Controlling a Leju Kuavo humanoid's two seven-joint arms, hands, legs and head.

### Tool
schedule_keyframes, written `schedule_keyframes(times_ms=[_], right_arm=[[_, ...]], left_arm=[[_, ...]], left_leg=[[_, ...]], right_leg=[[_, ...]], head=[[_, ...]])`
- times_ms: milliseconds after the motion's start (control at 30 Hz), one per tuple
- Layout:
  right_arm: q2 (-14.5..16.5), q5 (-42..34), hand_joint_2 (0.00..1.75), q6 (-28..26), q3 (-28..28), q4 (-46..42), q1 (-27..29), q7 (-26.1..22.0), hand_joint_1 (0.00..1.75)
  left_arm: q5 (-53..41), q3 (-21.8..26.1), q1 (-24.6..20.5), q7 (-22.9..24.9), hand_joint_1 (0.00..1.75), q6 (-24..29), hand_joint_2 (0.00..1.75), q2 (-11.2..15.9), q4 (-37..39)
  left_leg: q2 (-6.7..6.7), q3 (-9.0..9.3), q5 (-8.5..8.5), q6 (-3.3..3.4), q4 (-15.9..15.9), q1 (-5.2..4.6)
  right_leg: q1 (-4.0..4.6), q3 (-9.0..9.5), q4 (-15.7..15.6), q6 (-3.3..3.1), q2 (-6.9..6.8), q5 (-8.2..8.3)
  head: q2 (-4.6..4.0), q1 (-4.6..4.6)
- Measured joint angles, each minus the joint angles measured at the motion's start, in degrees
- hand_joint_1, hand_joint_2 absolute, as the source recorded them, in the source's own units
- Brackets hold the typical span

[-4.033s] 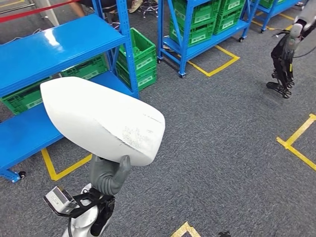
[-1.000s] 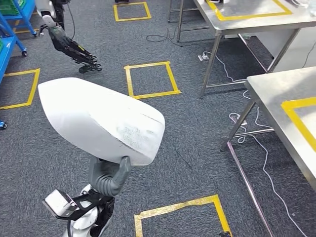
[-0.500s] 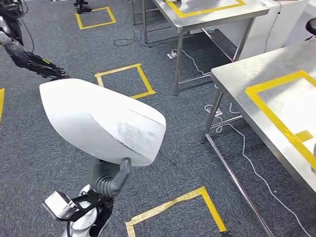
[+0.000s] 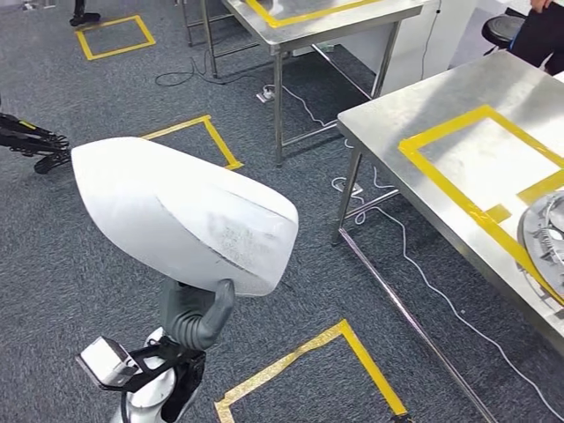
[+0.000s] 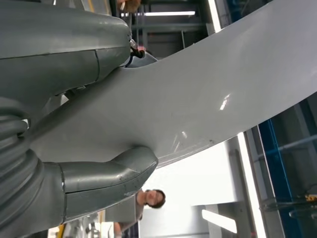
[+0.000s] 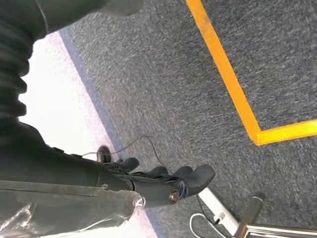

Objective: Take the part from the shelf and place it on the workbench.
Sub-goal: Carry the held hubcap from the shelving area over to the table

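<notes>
White part [image 4: 180, 216] rides clamped in the left hand [image 4: 193, 313]; the steel desk [image 4: 399, 115] has swung closer, so placing is near.

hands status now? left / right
Left hand: holding the white part, thumb and fingers clamped on it from underneath.
Right hand: holds nothing, fingers out fairly straight over the carpet.

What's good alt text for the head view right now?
The robot's left hand holds up a large white molded part over grey carpet marked with yellow tape squares. To the right stands a steel workbench with a yellow tape outline and a round metal part at its edge.
</notes>
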Motion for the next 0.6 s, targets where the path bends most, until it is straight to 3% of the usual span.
schedule_keyframes(times_ms=[33,100,167,233,300,333,367,433,500,567,600], right_arm=[[0.02,-0.08,1.75,-0.03,-0.02,0.00,-0.08,-0.01,0.00],[0.03,-0.20,1.75,-0.05,-0.08,0.00,-0.07,0.04,0.00],[0.03,-0.22,1.75,-0.05,-0.15,0.00,0.01,0.22,0.00],[0.04,-0.22,1.75,-0.03,-0.19,0.00,-0.05,0.39,0.00],[0.08,-0.22,1.75,0.02,-0.20,0.00,-0.11,0.49,0.00],[0.10,-0.22,1.75,0.04,-0.21,0.00,-0.07,0.57,0.00],[0.10,-0.22,1.75,0.05,-0.23,0.00,-0.03,0.66,0.00],[0.11,-0.23,1.75,0.11,-0.27,0.00,0.00,0.81,0.00],[0.12,-0.24,1.75,0.16,-0.30,-0.01,-0.08,0.86,0.00],[0.12,-0.25,1.75,0.17,-0.31,-0.01,-0.02,0.85,0.00],[0.12,-0.26,1.75,0.17,-0.31,-0.01,0.12,0.85,0.00]], left_arm=[[0.04,-0.01,-0.01,0.00,1.75,-0.01,1.75,-0.01,0.00],[0.04,-0.05,-0.03,0.00,1.75,0.01,1.75,-0.02,0.00],[0.02,-0.09,-0.06,0.00,1.75,0.09,1.75,-0.05,-0.01],[0.02,-0.08,-0.02,0.00,1.75,0.20,1.75,-0.03,-0.02],[0.03,-0.07,0.10,0.00,1.75,0.24,1.75,0.08,-0.02],[0.05,-0.07,0.15,0.00,1.75,0.25,1.75,0.13,-0.01],[0.09,-0.06,0.17,0.00,1.75,0.25,1.75,0.15,-0.01],[0.17,-0.05,0.16,0.00,1.75,0.26,1.75,0.14,0.00],[0.24,-0.06,0.08,0.00,1.75,0.25,1.75,0.10,0.00],[0.27,-0.06,0.04,0.00,1.75,0.24,1.75,0.03,0.01],[0.28,-0.06,0.02,0.00,1.75,0.23,1.75,0.00,0.01]], left_leg=[[0.37,0.12,-0.12,-0.25,0.02,-0.20],[1.17,0.26,-0.17,-0.72,-0.09,-0.26],[0.34,0.08,-0.93,-1.39,0.57,0.01],[-1.99,-2.02,-3.69,-1.88,5.10,0.22],[-3.19,-6.05,-6.98,-2.01,12.85,0.24],[-3.34,-7.61,-7.54,-2.00,15.52,0.24],[-3.44,-8.28,-6.96,-1.94,16.28,0.25],[-4.13,-6.38,-3.17,-1.76,11.62,0.39],[-6.48,-2.98,-0.01,-1.63,4.37,0.75],[-7.95,-1.50,0.63,-1.25,0.98,0.86],[-7.60,-1.44,0.62,-0.89,0.71,0.81]], right_leg=[[0.07,0.79,-1.52,-0.28,-0.46,0.35],[0.20,0.59,-1.84,-1.01,0.42,0.40],[0.11,0.49,-1.99,-1.69,1.58,0.59],[-0.16,0.54,-2.14,-2.22,2.74,0.76],[-0.21,0.49,-2.14,-2.46,4.01,0.78],[-0.20,0.48,-2.14,-2.49,4.70,0.79],[-0.21,0.48,-2.13,-2.47,5.43,0.82],[-0.30,0.50,-2.12,-2.28,6.92,0.94],[-0.29,0.27,-1.96,-1.76,8.36,1.09],[-0.31,-0.15,-2.01,-0.99,9.50,1.35],[-0.39,-0.41,-2.18,-0.61,10.00,1.52]], head=[[0.00,-0.09],[0.00,-0.28],[0.00,-0.33],[0.00,-0.52],[0.00,-0.70],[0.00,-0.75],[0.00,-0.74],[0.00,-0.75],[0.00,-0.77],[0.00,-0.82],[0.00,-0.81]])
